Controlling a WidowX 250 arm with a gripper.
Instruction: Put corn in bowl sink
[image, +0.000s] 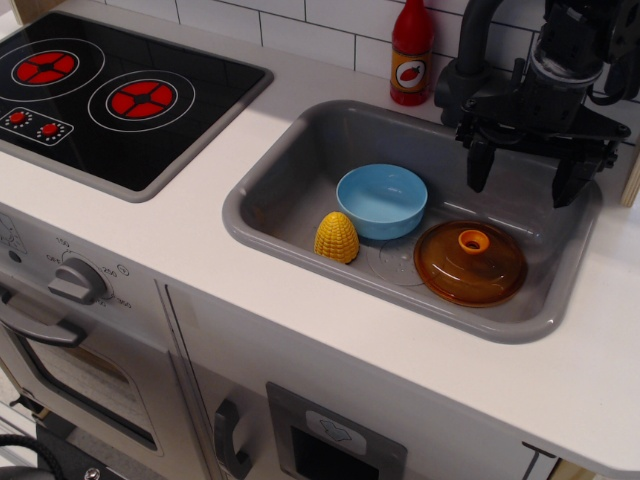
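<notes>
The yellow corn (337, 237) stands upright on the floor of the grey sink (290, 160), touching the front left of the light-blue bowl (381, 200). The bowl sits in the middle of the sink and looks empty. My gripper (521, 172) hangs above the sink's back right part, to the right of the bowl and well apart from the corn. Its two black fingers (479, 162) are spread wide and hold nothing.
An amber lid with an orange knob (470, 262) lies in the sink's front right corner, below the gripper. A red sauce bottle (411, 52) stands behind the sink beside a dark faucet (468, 50). A black stovetop with red burners (110, 95) is at the left.
</notes>
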